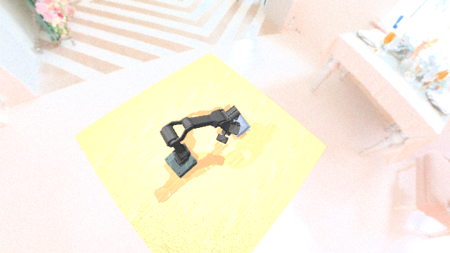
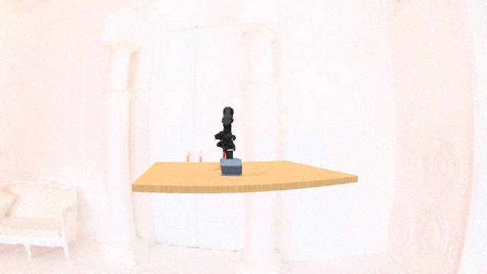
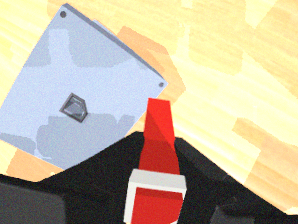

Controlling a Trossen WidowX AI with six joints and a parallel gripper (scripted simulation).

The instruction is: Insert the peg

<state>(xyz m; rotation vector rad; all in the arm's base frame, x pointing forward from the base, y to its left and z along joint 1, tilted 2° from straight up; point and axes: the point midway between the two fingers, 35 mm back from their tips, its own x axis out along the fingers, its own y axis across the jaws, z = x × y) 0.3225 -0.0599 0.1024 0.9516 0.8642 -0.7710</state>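
The red peg (image 3: 161, 157) (image 2: 224, 154) has flat sides and a white band near its upper end. My gripper (image 3: 156, 144) (image 1: 228, 133) is shut on it, and the peg's free end sticks out past the black fingers. The blue-grey sloped panel (image 3: 95, 65) (image 1: 243, 126) (image 2: 231, 161) fills the left of the wrist view. Its one hole (image 3: 75, 107) is small, dark-edged and angular. The peg's free end appears to the right of the hole and is outside it, by the panel's right edge. In the top view the peg is hidden.
The panel stands on the wooden table (image 1: 197, 214) (image 2: 304, 176). Its face has small dark dots near two corners. The arm's base (image 1: 180, 164) stands on the table to the lower left in the top view.
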